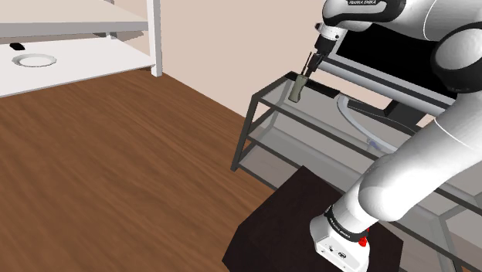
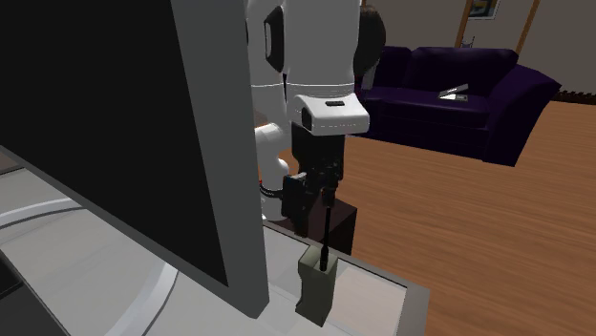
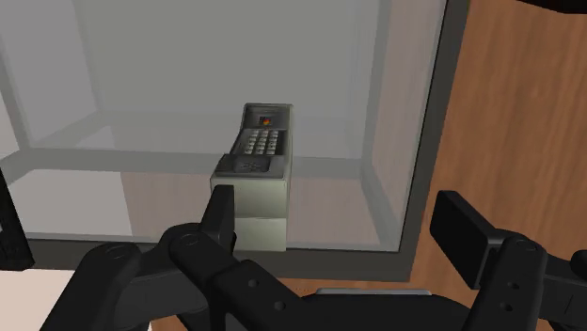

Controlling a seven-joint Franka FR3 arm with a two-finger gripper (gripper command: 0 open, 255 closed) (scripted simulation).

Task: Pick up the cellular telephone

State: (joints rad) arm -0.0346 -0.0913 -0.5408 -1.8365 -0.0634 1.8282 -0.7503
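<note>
The cellular telephone [image 3: 261, 162] is a grey-green handset with a dark keypad and a small screen. It stands upright near the corner of the glass stand's top pane [image 1: 324, 108]. My black gripper [image 3: 341, 214] hangs just above it, open, its fingers wide apart. One fingertip [image 3: 222, 209] lies close against the phone's side, while the other is well off to the far side, over the wood floor. In the shoulder view the gripper [image 1: 307, 71] points down at the phone [image 1: 297, 88]. From the second exterior view the phone [image 2: 317, 284] sits right under the gripper [image 2: 322, 224].
A large black screen [image 2: 115, 124] stands on the glass stand close beside the phone. The pale curved rim of the screen's base lies on the pane. The stand's dark frame edge [image 1: 246, 131] drops to the wood floor. A dark sofa [image 2: 458, 105] and a white shelf unit [image 1: 77, 46] stand farther off.
</note>
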